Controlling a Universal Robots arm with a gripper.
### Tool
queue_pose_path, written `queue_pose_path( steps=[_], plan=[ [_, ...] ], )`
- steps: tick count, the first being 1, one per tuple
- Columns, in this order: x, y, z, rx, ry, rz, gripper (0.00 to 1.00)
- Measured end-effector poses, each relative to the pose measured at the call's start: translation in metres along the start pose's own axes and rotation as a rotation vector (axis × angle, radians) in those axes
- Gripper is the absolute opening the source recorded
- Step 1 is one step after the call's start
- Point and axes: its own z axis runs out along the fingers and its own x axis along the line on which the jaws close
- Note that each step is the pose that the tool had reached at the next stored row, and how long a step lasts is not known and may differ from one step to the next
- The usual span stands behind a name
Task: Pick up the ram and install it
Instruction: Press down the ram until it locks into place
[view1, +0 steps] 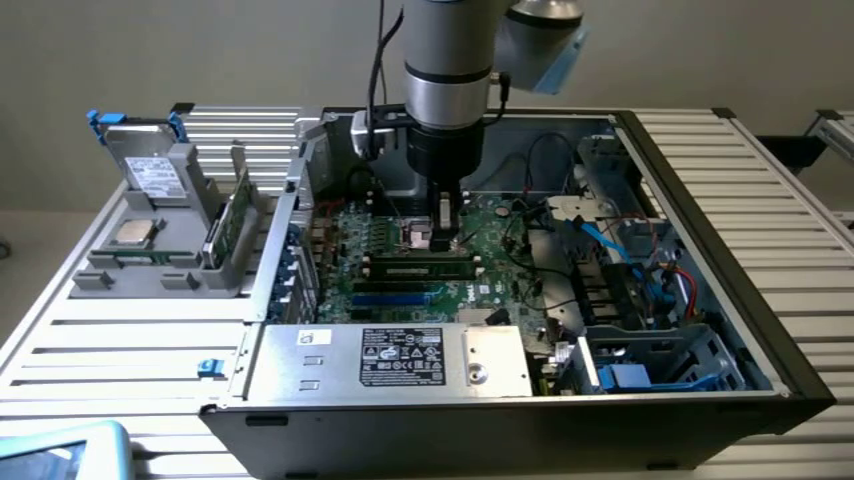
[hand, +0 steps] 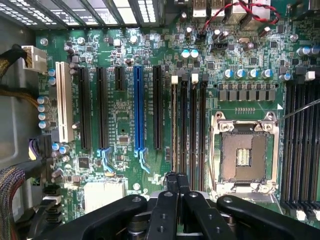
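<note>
Open PC case (view1: 747, 240) on slatted table. Gripper (hand: 177, 181) shut on nothing, over the motherboard. Ram looks light, stiff, fragile: hold by edges

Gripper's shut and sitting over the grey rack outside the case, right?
Not quite. The gripper is shut, but it is not over the grey rack. It is down inside the case, over the motherboard, as the exterior view shows. The rack stands outside the case, on the exterior view's left.
</note>
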Motion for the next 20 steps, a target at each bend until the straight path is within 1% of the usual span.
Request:
queue_pose_path(
  steps=[2,8,11,14,20],
  plan=[
    [0.0,-0.0032,0.0012,0.0001,-0.0006,0.0,0.11],
    [0.003,-0.0039,0.0116,0.0016,-0.0004,0.001,0.11],
    [0.003,-0.0069,0.0157,0.0029,-0.0006,0.002,0.11],
    [0.003,-0.0107,0.0174,0.0031,-0.0003,0.002,0.11],
    [0.002,-0.0114,0.0214,0.0032,-0.0006,0.002,0.11]
  ],
)
